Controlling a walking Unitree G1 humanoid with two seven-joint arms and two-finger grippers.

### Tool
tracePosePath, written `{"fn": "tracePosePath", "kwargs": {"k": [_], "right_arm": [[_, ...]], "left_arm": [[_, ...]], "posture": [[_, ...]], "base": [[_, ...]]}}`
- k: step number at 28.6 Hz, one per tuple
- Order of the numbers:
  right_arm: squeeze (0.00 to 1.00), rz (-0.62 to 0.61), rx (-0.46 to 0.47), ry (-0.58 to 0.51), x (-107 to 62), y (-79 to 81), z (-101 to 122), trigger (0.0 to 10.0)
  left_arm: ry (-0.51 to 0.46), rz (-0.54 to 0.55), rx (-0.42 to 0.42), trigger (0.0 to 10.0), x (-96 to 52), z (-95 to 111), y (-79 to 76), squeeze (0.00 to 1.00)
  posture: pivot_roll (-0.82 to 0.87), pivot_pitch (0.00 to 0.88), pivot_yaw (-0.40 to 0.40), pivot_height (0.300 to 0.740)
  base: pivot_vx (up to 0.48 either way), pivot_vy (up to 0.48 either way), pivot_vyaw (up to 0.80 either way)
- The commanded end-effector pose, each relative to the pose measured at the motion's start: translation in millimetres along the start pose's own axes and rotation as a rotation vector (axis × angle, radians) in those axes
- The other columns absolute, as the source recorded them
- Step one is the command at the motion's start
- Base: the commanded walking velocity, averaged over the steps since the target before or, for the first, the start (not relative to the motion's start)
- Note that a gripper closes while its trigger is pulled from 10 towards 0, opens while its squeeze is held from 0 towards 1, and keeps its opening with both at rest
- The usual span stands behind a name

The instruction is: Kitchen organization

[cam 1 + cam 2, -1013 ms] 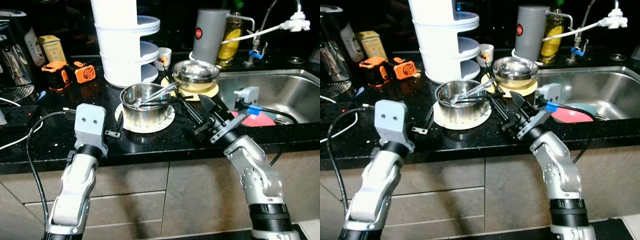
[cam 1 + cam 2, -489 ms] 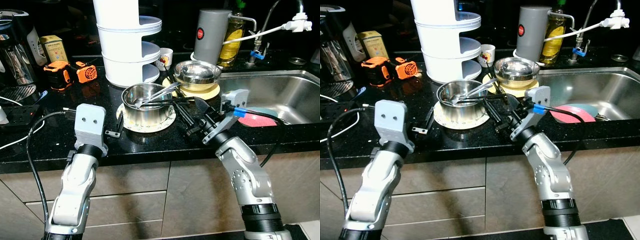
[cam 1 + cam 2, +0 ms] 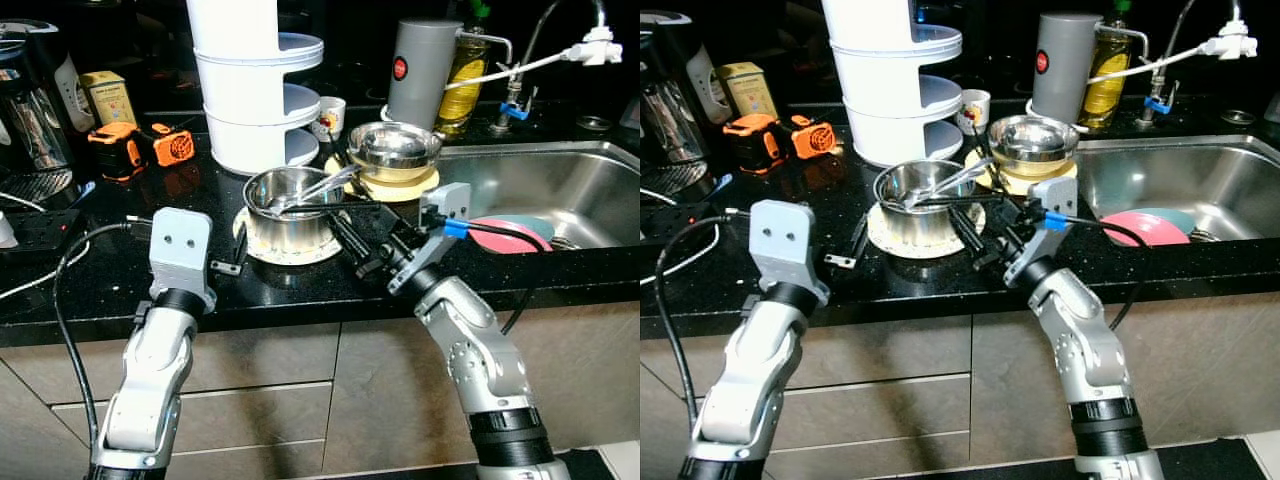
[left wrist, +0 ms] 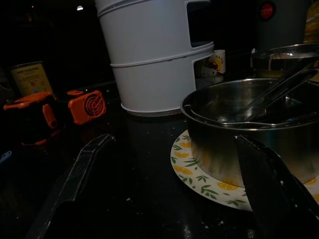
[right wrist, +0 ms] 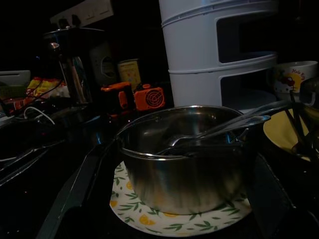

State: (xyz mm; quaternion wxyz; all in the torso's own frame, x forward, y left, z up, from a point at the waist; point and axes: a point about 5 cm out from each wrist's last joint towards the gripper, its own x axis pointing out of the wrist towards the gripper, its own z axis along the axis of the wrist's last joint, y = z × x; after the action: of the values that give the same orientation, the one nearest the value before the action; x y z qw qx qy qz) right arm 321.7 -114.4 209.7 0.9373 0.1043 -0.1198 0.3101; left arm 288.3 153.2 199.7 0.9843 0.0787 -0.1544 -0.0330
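On the black counter (image 3: 90,285) in front of us sits the steel pot (image 3: 290,205), standing on a leaf-print plate (image 3: 262,250) with a ladle (image 3: 315,187) leaning inside it. Our right gripper (image 3: 352,236) comes in from about 4 o'clock of the pot, fingers spread apart and holding nothing. From the right wrist camera the pot (image 5: 187,154) sits squarely between the two fingers (image 5: 75,186), though we can't tell if they're touching it yet. Our left gripper (image 3: 237,252) hangs at roughly 8 o'clock of the pot, also spread and empty; in its wrist camera the pot is off to the side by one finger (image 4: 266,181). At 12 o'clock behind the pot is the white tiered rack (image 3: 250,90), and at 2 o'clock a steel bowl (image 3: 393,145) on a yellow plate (image 3: 400,185). The sink (image 3: 560,185) holds a pink plate (image 3: 510,235).
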Motion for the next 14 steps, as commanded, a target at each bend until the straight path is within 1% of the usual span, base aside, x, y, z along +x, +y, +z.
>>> {"fn": "tracePosePath", "kwargs": {"k": [1,3,4,5,6,12,14], "right_arm": [[0.27,0.006,-0.003,0.000,4.2,2.1,-0.5,10.0],[0.25,0.010,-0.014,-0.003,8.0,5.5,-0.4,10.0],[0.08,0.010,-0.018,-0.005,10.6,7.1,-0.7,10.0],[0.08,0.009,-0.020,-0.006,12.3,8.1,-0.8,10.0],[0.00,0.005,-0.024,-0.009,14.7,9.1,-1.2,10.0],[0.00,-0.003,-0.044,-0.004,21.5,11.9,-3.9,10.0],[0.00,-0.016,-0.064,0.019,23.2,10.8,-6.6,10.0]], "left_arm": [[0.007,0.000,-0.010,10.0,-0.9,-0.3,-1.8,0.00],[0.006,-0.002,-0.010,10.0,-0.8,-0.1,-2.2,0.00],[0.006,-0.002,-0.011,10.0,-0.5,0.0,-2.4,0.00],[0.006,-0.003,-0.011,10.0,-0.3,0.1,-2.5,0.00],[0.005,-0.002,-0.010,10.0,0.0,0.4,-2.3,0.00],[0.002,0.002,-0.006,10.0,0.0,1.6,-0.6,0.00],[0.001,0.005,-0.004,10.0,-0.1,1.7,-0.2,0.00]], "posture": [[0.05,0.000,-0.019,0.740],[0.05,0.000,-0.019,0.740],[0.05,0.000,-0.018,0.740],[0.05,0.000,-0.018,0.740],[0.05,0.000,-0.019,0.740],[0.06,0.000,-0.023,0.740],[0.06,0.000,-0.025,0.740]], "base": [[0.000,0.000,0.00],[0.000,0.000,0.00],[0.000,0.000,0.00],[0.000,0.000,0.00],[0.000,0.000,0.00],[0.000,0.000,0.00],[0.000,0.000,0.00]]}}
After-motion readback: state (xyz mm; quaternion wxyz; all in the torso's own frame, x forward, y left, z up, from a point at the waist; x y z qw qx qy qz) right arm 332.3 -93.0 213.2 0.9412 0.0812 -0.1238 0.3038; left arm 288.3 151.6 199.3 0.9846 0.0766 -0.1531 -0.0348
